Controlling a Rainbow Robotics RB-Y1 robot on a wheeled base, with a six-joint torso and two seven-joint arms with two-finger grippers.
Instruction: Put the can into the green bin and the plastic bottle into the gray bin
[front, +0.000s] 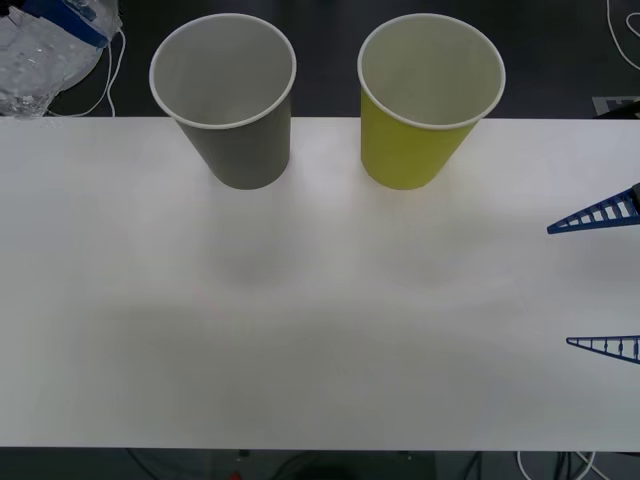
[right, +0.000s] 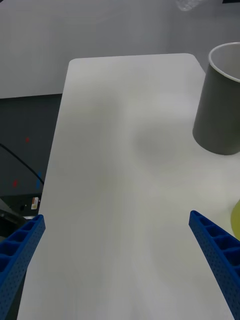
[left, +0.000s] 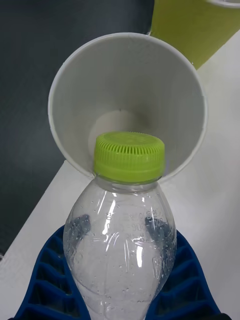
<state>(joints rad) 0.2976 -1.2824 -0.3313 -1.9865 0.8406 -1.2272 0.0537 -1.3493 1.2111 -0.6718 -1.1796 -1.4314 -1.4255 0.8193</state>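
Note:
My left gripper (left: 120, 260) is shut on the plastic bottle (left: 120, 235), a clear one with a lime-green cap (left: 129, 156). The cap points at the open mouth of the gray bin (left: 125, 85), just above its near rim. In the front view the bottle (front: 45, 55) hangs at the far left corner, left of the gray bin (front: 240, 140). The green bin (front: 410, 145) stands upright right of the gray bin (right: 217, 110). At the table's right edge my right gripper (front: 560, 285) is open and holds nothing. The can is out of view.
The white table (front: 320, 330) stretches bare in front of both bins. Its far edge runs just behind them, with dark floor and white cables (front: 110, 70) beyond. The green bin's wall (left: 195, 30) rises close to the right of the gray one.

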